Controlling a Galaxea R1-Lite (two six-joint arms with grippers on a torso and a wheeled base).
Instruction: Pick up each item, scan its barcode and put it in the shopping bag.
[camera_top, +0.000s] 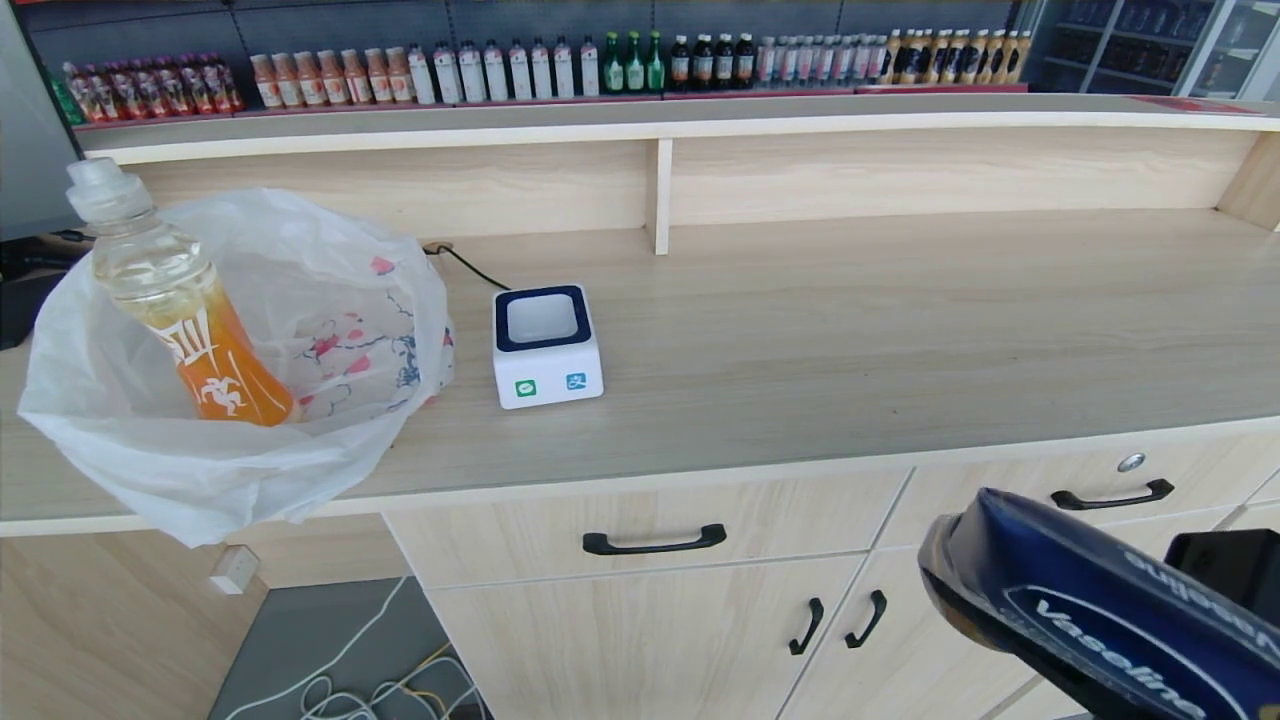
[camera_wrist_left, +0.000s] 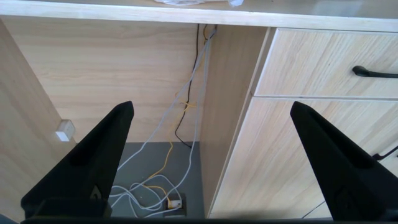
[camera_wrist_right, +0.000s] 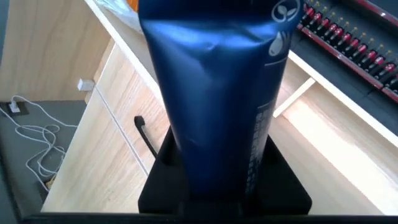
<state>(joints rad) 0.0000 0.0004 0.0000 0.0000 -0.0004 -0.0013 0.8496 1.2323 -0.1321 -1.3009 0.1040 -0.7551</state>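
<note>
Firstly, head view: bag (camera_top: 230, 470) at the counter's (camera_top: 850, 330) left end, bottle (camera_top: 180, 310) leaning inside. Scanner (camera_top: 545, 345) just beside the bag. Tube (camera_top: 1090, 610) low at right, before the drawers (camera_top: 1100, 480), well apart from the scanner.
Left wrist: left gripper (camera_wrist_left: 211, 109) spread wide, empty, below the counter edge.
Right wrist: right gripper (camera_wrist_right: 224, 155) clamped on the tube.
Advice: lift clear of the counter edge, turn the barcode to the scanner window, hold steady.

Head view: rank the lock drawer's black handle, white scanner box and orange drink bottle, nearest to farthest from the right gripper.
1. Black curved drawer handle, beside the right gripper.
2. White square scanner box, mid-counter.
3. Orange plastic drink bottle, in the white plastic bag, far left.
</note>
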